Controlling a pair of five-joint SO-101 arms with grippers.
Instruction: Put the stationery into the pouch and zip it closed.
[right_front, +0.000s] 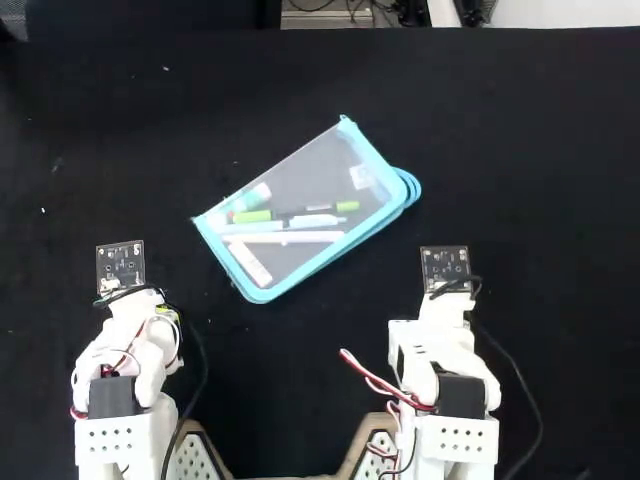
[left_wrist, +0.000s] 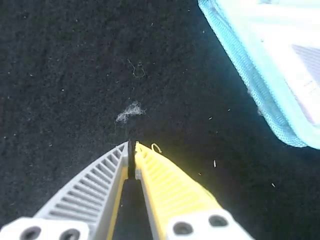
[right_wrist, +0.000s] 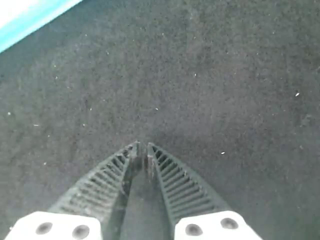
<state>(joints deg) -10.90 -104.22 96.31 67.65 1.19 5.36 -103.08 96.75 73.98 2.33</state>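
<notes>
Both grippers had their jaws pressed together on nothing: the left gripper (left_wrist: 131, 150), with one grey and one yellow finger, and the black-fingered right gripper (right_wrist: 142, 148), each poised over the black cloth table (right_front: 520, 130). Seen from above, the turquoise-edged, clear-faced zip pouch (right_front: 325, 165) lay mid-table, at 1 o'clock from the left arm and 11 o'clock from the right. A green highlighter (right_front: 253, 215) and white pens (right_front: 300, 237) lay inside it.

The white left arm (right_front: 128, 338) and white right arm (right_front: 442, 345) sit folded back side by side, wrists angled downward. The left's grey and yellow jaws are pressed together; the right's black jaws likewise.
</notes>
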